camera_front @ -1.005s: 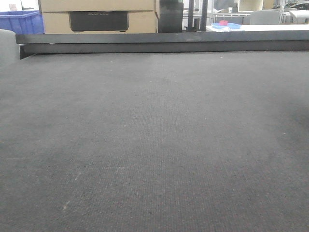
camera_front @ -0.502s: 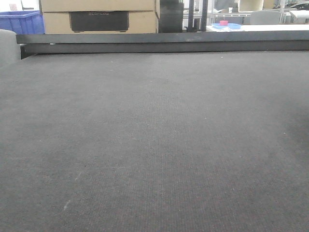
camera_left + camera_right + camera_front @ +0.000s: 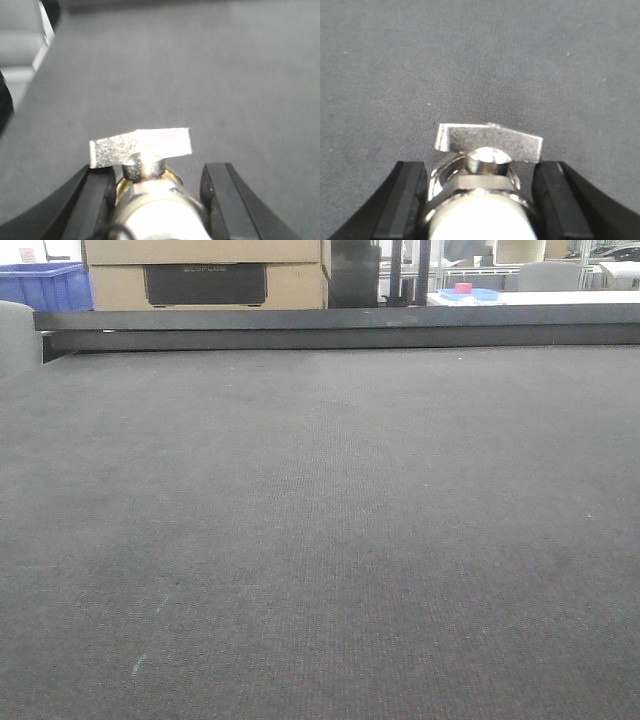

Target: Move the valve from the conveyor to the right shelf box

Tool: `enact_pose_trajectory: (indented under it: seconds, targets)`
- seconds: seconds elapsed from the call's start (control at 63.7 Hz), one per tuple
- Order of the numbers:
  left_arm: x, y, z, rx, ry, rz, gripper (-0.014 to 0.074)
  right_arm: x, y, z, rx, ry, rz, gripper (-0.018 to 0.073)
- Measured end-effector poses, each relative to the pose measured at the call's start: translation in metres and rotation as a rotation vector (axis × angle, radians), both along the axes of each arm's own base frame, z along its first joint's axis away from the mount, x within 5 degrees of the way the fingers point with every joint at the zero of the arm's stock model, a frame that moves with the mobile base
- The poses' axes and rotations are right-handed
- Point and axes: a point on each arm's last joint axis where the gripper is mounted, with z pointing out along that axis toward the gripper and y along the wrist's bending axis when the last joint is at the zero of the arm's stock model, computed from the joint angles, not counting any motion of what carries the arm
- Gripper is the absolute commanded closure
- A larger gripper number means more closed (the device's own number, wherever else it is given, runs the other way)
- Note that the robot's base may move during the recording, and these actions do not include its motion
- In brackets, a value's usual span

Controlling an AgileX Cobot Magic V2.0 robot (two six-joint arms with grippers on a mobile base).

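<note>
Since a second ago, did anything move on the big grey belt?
Nothing visibly moved. The conveyor, its black rail, the cardboard boxes and the blue bin look as before. The left pincer grips a valve, the right pincer a second valve, but no earlier wrist picture shows them.

The left gripper (image 3: 160, 187) fills the near edge of the frame, its two black fingers (image 3: 97, 197) standing on either side of the valve (image 3: 157, 207) and pressed against its rounded chrome body. A brass nut (image 3: 125, 186) shows just above that body on the left. From it a short stem rises to a flat silver handle (image 3: 142, 146), which lies crosswise and reaches further left than right. Below and beyond spreads the dark grey woven conveyor (image 3: 225, 75). Its left edge curves away towards the far left, where a blurred pale grey surface (image 3: 20, 45) lies.
</note>
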Motion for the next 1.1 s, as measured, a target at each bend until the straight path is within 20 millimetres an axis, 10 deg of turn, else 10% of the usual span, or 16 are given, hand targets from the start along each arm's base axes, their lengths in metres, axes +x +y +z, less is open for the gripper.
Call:
enact_pose_trajectory:
  seconds: [0.597,1.099]
  targets:
    - [-0.018,0.0,0.014,0.006,-0.171,0.009,0.0707,-0.045,-0.005,0.08,0.045,-0.515,-0.017,0.0713]
    - [-0.017,0.0,0.018,0.008,-0.212,0.014,0.0707,-0.046,-0.005,0.085,0.046,-0.536,-0.018,0.0713]
